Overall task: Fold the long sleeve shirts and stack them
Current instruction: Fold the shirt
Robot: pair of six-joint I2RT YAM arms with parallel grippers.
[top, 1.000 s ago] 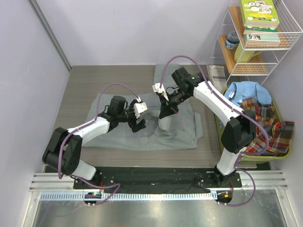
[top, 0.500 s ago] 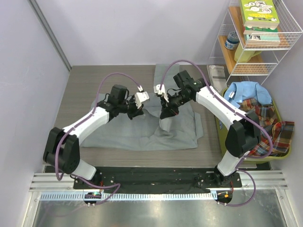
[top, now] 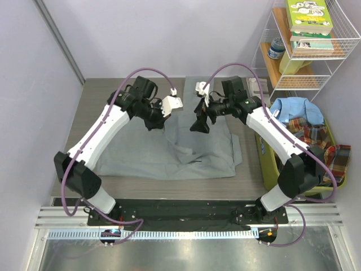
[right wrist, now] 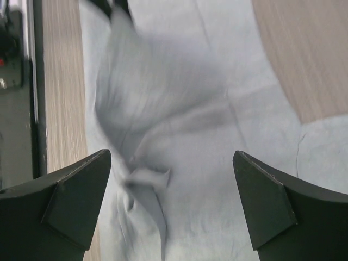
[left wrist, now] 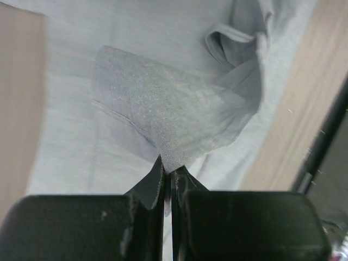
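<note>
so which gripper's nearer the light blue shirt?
Right. The right gripper hangs open left of the light blue shirt; left gripper is farther left, shut on the grey shirt.

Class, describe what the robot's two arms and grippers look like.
Both the left arm and right arm have white shells with black joints and bases. A purple cable loops along each. The left gripper and right gripper have black, wedge-shaped fingers.

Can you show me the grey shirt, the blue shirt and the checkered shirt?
grey shirt (top: 141, 155), top view, on its flat left part.
light blue shirt (top: 293, 110), top view, on the middle of the bundle.
plaid shirt (top: 310, 131), top view, on its upper part.
</note>
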